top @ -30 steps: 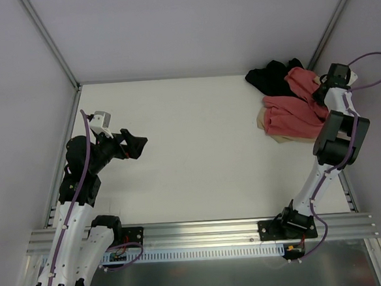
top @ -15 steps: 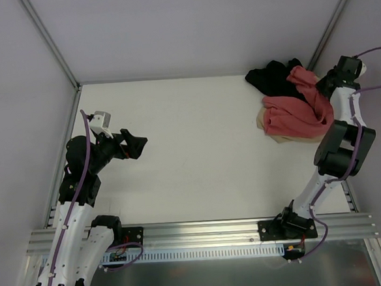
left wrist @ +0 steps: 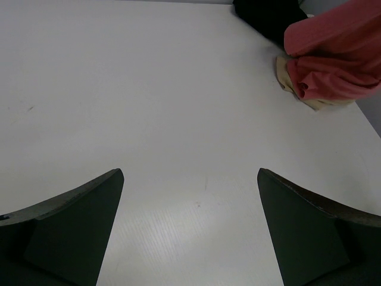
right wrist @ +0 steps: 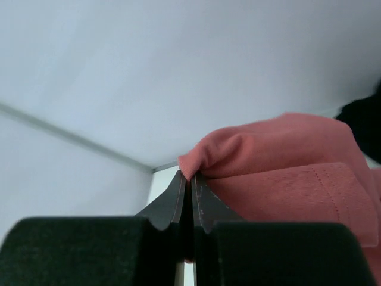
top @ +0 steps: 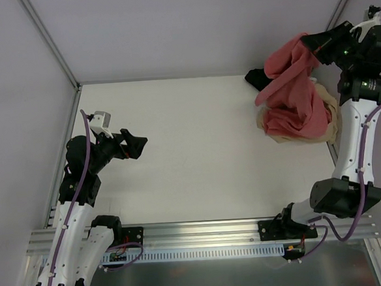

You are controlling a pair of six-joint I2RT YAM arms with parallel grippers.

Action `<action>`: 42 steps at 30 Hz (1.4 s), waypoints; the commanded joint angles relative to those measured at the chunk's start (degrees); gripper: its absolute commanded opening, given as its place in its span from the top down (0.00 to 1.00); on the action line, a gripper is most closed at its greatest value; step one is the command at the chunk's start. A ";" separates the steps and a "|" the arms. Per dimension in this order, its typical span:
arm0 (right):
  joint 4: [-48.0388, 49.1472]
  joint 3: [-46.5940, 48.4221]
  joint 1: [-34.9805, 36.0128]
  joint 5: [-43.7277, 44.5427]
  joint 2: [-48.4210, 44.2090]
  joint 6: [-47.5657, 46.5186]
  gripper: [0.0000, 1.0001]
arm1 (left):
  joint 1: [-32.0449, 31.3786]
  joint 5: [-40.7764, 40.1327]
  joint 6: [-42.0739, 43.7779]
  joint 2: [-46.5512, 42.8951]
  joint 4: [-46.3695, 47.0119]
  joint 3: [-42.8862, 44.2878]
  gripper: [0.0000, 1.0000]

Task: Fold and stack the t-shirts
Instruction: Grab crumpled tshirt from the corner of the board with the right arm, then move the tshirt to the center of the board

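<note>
We take this for a robotics lab test cell: a bare white table (top: pixel 198 155) boxed in by plain pale wall panels (top: pixel 189 32) on metal corner posts (top: pixel 48 41), with a left arm (top: pixel 79 185) and a right arm (top: pixel 352 138) bolted to an aluminium rail (top: pixel 203 230) and trailing purple cables (top: pixel 86 131).
</note>
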 commanded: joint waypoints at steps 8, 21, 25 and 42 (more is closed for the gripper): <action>17.85 4.06 11.88 -27.01 -3.02 20.29 0.99 | -0.28 1.28 -0.79 0.54 1.90 1.61 0.01; 40.54 31.90 17.17 -26.76 4.89 52.20 0.99 | -0.28 1.89 -0.79 2.21 1.81 1.96 0.01; 32.45 37.12 17.17 -24.92 4.73 48.18 0.99 | -0.37 2.24 -0.88 2.74 1.63 1.96 0.01; 7.40 24.81 8.82 -24.82 -3.28 25.49 0.99 | -0.46 3.12 -1.05 3.01 1.72 2.05 0.01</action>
